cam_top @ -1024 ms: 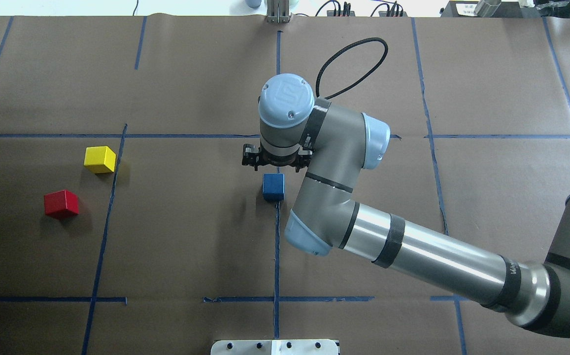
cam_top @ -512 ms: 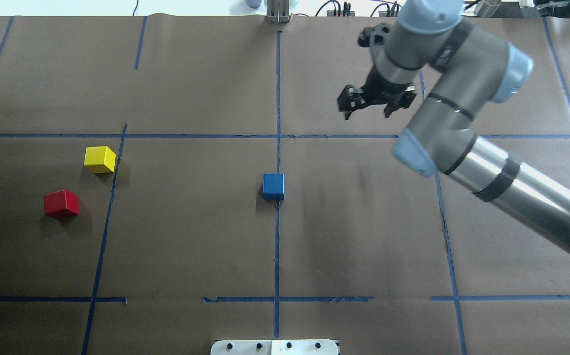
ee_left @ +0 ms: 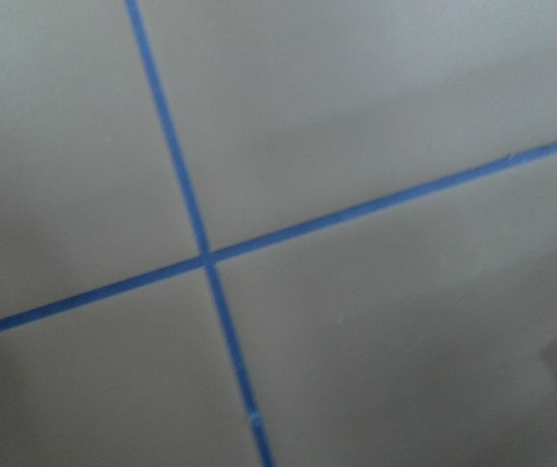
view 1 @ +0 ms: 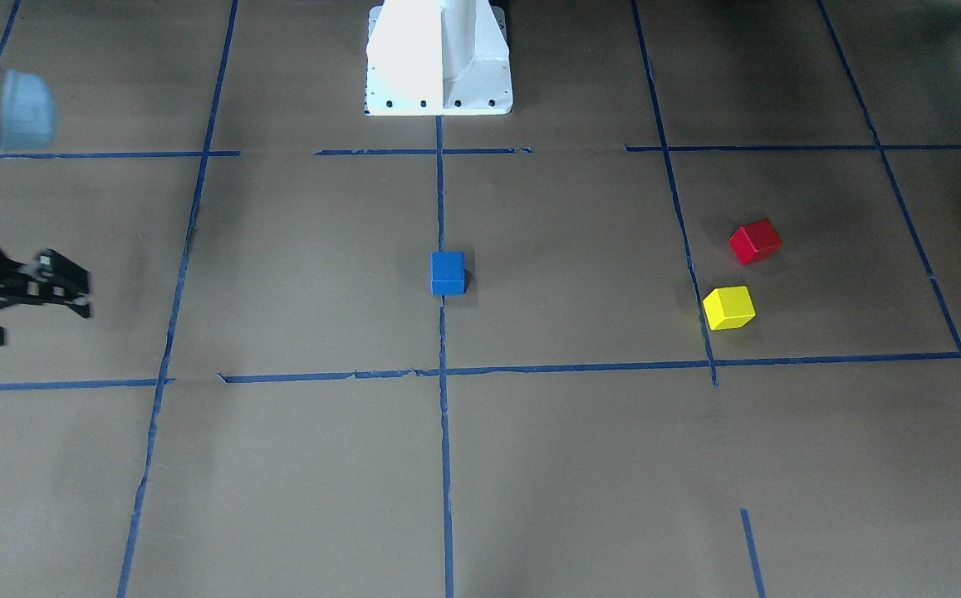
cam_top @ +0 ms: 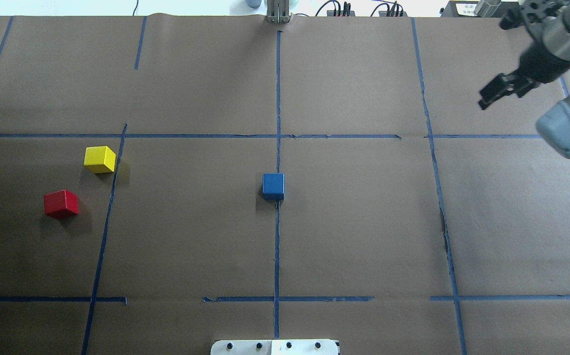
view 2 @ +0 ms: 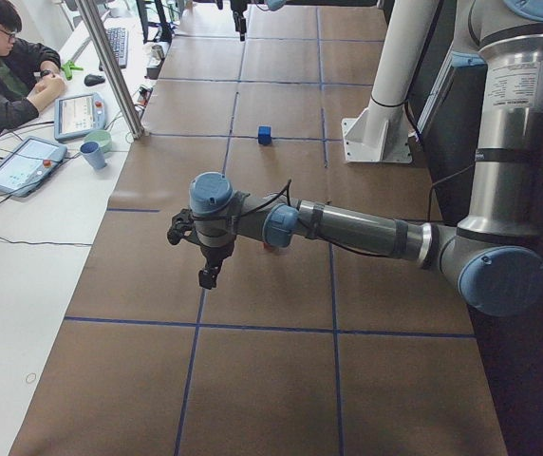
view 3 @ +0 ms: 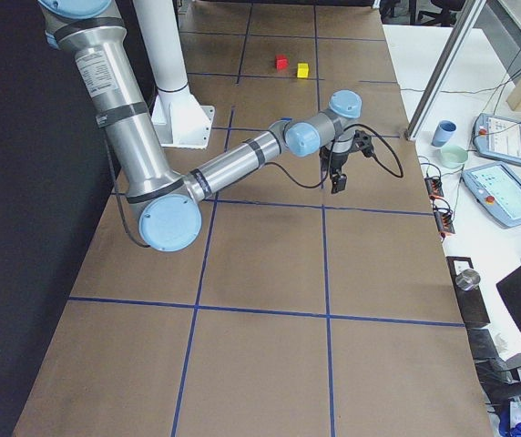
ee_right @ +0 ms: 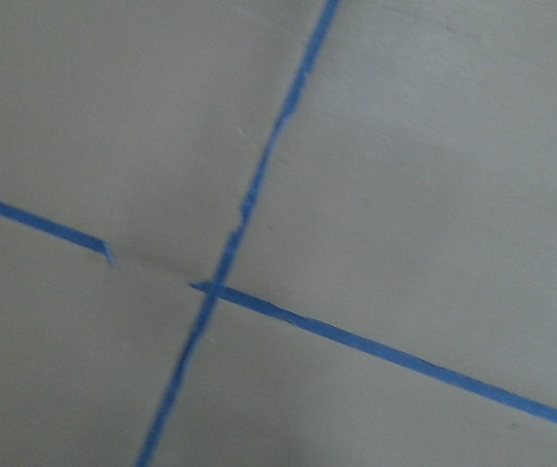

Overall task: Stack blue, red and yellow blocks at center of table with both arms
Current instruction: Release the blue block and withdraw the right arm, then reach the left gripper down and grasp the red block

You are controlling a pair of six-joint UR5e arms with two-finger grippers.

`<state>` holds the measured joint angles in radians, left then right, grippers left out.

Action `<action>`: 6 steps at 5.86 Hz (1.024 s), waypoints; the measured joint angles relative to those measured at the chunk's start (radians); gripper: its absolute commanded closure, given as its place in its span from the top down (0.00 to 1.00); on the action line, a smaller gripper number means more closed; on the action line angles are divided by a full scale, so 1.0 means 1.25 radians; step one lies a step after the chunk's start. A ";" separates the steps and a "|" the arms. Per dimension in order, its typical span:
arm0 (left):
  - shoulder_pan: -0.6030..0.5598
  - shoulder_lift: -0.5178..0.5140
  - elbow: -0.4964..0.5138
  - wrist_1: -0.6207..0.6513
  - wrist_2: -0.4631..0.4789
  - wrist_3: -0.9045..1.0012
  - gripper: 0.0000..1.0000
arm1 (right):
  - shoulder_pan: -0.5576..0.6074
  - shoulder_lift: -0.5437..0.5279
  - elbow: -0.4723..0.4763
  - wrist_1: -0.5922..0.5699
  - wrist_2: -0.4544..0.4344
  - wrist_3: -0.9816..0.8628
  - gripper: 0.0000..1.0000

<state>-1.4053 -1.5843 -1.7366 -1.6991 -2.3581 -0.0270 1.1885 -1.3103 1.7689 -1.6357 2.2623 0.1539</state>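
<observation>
Plainly, the blue block (cam_top: 273,186) sits at the centre of the table (cam_top: 363,236), on the middle tape line (cam_top: 277,246), with nothing on top of it. The red block (cam_top: 61,203) and the yellow block (cam_top: 99,159) lie well apart from the blue block, on the robot's left. They are near each other but not touching, and both are turned a little off the tape lines.

The right gripper (cam_top: 505,90) hangs far off on the blue block's other side, jaws spread and empty. The left gripper (view 2: 205,274) shows only from the side, but it is fully open. It seems to hover some way from the red block. By my judgement the left arm (view 2: 347,228) is the nearer to both blocks, and red should go onto blue next.
</observation>
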 measured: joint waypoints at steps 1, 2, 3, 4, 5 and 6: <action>0.075 0.001 -0.002 -0.079 0.004 -0.101 1.00 | 0.082 -0.090 0.031 -0.038 0.002 -0.192 1.00; 0.141 0.002 -0.008 -0.136 0.006 -0.212 1.00 | 0.165 -0.172 0.037 -0.055 0.002 -0.369 1.00; 0.203 0.002 -0.028 -0.164 0.020 -0.361 1.00 | 0.220 -0.229 0.037 -0.058 0.002 -0.482 1.00; 0.282 0.009 -0.072 -0.173 0.082 -0.555 1.00 | 0.243 -0.257 0.036 -0.058 0.002 -0.521 1.00; 0.388 0.020 -0.121 -0.175 0.194 -0.770 1.00 | 0.250 -0.265 0.036 -0.057 0.001 -0.529 1.00; 0.468 0.027 -0.144 -0.175 0.272 -0.924 1.00 | 0.251 -0.270 0.034 -0.056 -0.001 -0.527 1.00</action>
<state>-0.8204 -1.5507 -1.9168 -1.9184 -2.0177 -1.1824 1.5025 -1.6483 1.8112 -1.7062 2.2614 -0.5054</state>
